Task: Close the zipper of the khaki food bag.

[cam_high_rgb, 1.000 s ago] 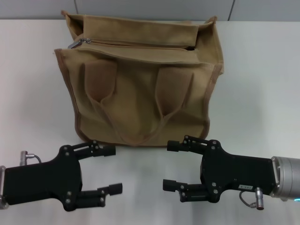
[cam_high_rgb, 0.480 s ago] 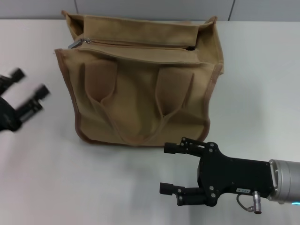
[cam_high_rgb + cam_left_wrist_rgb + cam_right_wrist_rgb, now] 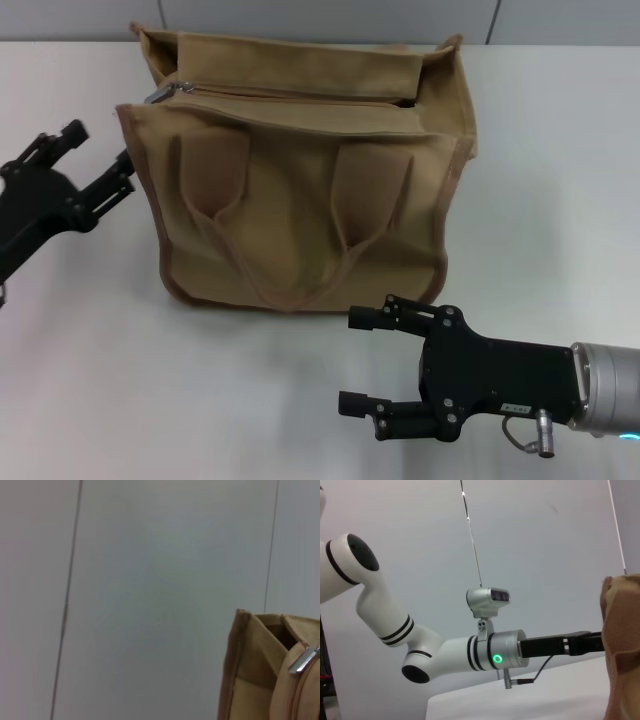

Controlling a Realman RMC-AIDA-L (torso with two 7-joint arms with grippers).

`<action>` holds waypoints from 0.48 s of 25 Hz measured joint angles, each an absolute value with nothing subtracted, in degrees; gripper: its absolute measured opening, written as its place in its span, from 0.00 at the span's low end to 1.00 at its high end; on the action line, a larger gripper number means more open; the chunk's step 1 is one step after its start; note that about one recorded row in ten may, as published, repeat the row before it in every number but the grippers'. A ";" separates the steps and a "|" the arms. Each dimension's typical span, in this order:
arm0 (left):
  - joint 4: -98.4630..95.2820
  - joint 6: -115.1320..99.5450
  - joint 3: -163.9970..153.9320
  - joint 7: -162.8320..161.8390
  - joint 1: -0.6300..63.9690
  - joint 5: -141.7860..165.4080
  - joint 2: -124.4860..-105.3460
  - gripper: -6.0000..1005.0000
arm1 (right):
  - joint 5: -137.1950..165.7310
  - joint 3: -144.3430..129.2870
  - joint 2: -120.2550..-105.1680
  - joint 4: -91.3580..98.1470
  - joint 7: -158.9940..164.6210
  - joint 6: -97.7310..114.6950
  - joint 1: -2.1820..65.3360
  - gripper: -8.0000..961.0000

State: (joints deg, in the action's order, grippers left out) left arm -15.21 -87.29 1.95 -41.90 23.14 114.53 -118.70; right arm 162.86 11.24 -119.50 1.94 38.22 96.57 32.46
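From the head view, the left hand [image 3: 88,165] has swung up from the near edge to the left flank of the khaki food bag [image 3: 300,200], fingers spread apart; the right hand [image 3: 362,362] hangs near, fingers apart too, barely shifted. The zipper [image 3: 290,95] runs across the top, pull at its left end. Left wrist: the bag's corner and silver pull. Right wrist: the left arm [image 3: 420,645] reaches over the worktop [image 3: 520,700] toward the bag.
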 joint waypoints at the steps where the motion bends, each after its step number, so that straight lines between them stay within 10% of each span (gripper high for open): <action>1: -14.83 -87.13 1.96 -41.71 23.39 114.51 -118.71 0.78 | 162.86 11.24 -119.50 1.94 38.21 96.57 32.46 0.87; 12: -11.19 -85.69 4.22 -41.27 26.57 112.43 -118.78 0.78 | 162.86 11.25 -119.53 0.64 38.23 94.88 32.57 0.87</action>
State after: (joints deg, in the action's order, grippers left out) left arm -11.19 -85.69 4.22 -41.27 26.57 112.43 -118.78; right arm 162.86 11.25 -119.53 0.64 38.23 94.88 32.57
